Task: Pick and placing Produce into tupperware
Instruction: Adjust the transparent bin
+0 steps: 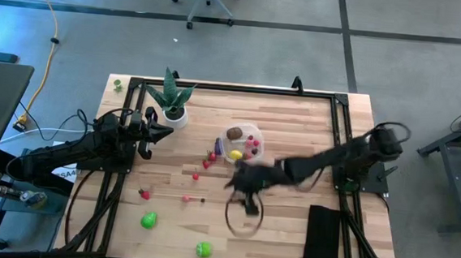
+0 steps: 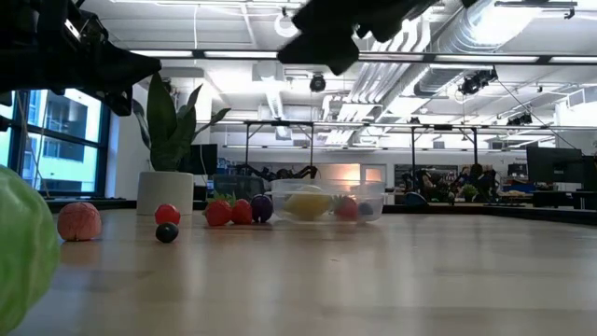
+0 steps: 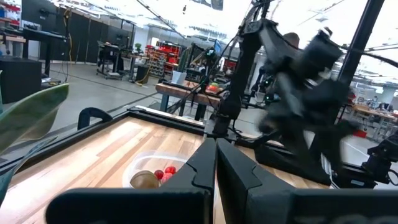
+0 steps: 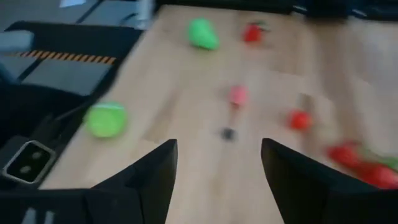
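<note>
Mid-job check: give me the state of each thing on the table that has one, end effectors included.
Tupperware: upright, lidless, partly filled with produce.
Loose produce: scattered on the table, outside the container.
Right end effector: open, empty, above the loose pieces.
Left end effector: shut, empty, waiting near the plant.
Plant: upright in its pot.

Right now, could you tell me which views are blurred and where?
High view: right gripper smeared. Right wrist view: the produce on the table blurred, fingers sharper. Low view: green produce at the lens out of focus. Left wrist view: the far arm blurred.
</note>
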